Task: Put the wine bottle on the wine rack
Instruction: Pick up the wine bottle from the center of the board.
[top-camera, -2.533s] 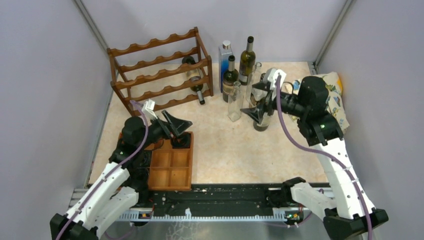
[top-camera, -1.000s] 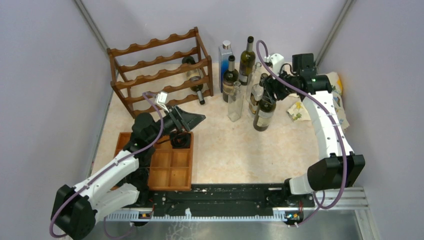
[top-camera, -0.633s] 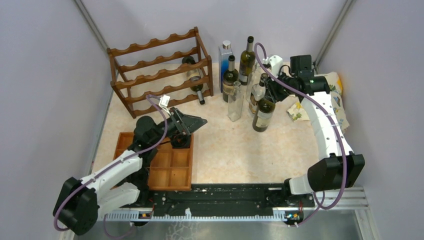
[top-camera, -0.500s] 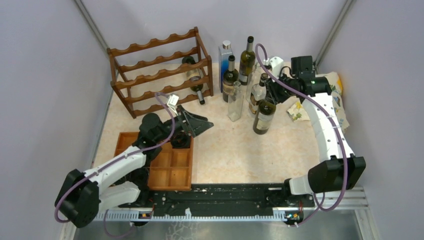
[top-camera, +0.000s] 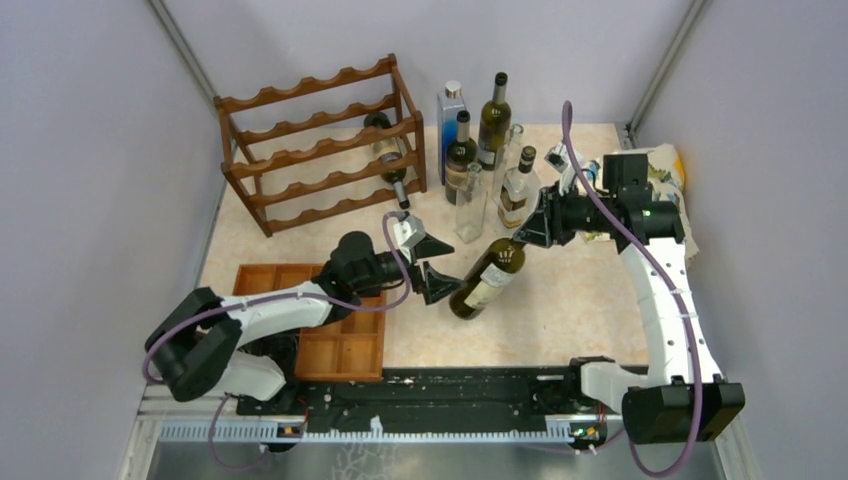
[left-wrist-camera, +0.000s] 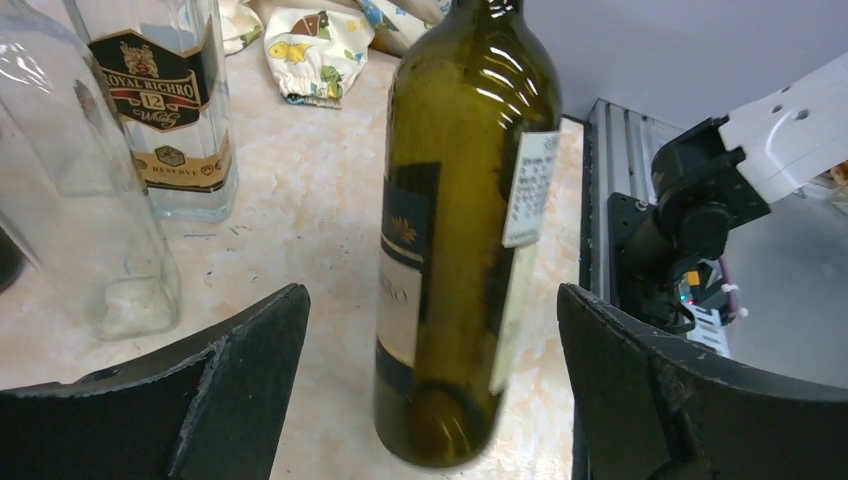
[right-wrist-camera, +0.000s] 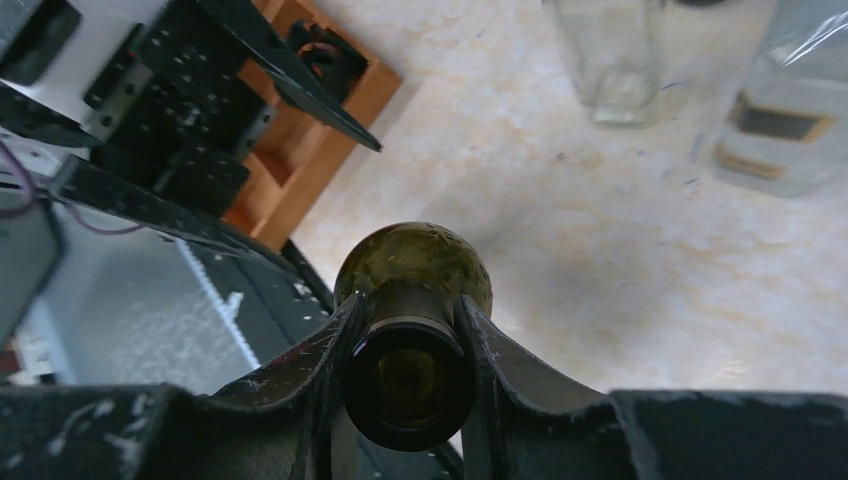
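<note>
A dark green wine bottle with a pale label hangs tilted over the table's middle, its base toward the left arm. My right gripper is shut on its neck; in the right wrist view the fingers clamp the neck just under the mouth of the bottle. My left gripper is open, its fingers just short of the bottle's base without touching it. In the left wrist view the bottle stands just ahead of the spread fingers. The reddish-brown wine rack stands at the back left.
One bottle lies in the rack. Several bottles stand at the back centre, with a clear glass one and a whisky bottle nearest. A wooden compartment tray lies under the left arm. A patterned cloth lies at the right.
The right gripper shut on the bottle's neck, then lifted and tilted it toward the table's middle. The left arm swung right, bringing its open fingers close to the bottle's base.
</note>
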